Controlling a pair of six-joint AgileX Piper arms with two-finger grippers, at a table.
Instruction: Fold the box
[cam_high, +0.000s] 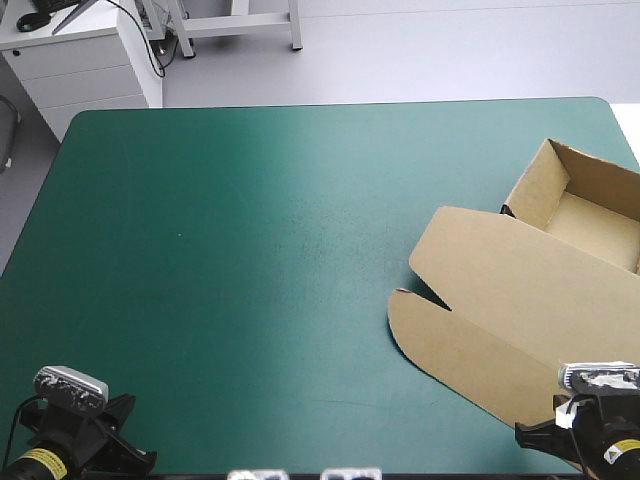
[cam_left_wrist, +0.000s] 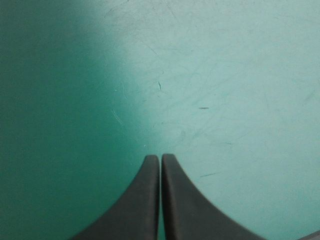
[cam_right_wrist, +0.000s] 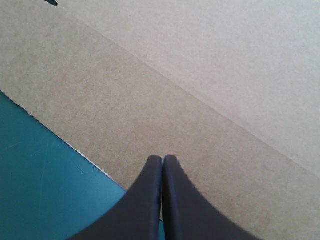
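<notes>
- The brown box (cam_high: 500, 300) is lying near the right edge of the teal-green surface (cam_high: 230, 260); its tray (cam_high: 590, 205) is sitting farther away
- The tray walls are standing raised and the lid is lying flat; I judge most folding done, with the lid flap left
- The lid is pointing toward the near-left; its long axis is running slanted, from far-left to near-right
- The left gripper (cam_left_wrist: 160, 157) is hanging over bare cover, its fingers pressed together; the right gripper (cam_right_wrist: 163, 159), fingers likewise together, is hanging over the lid's edge, pinching nothing
</notes>
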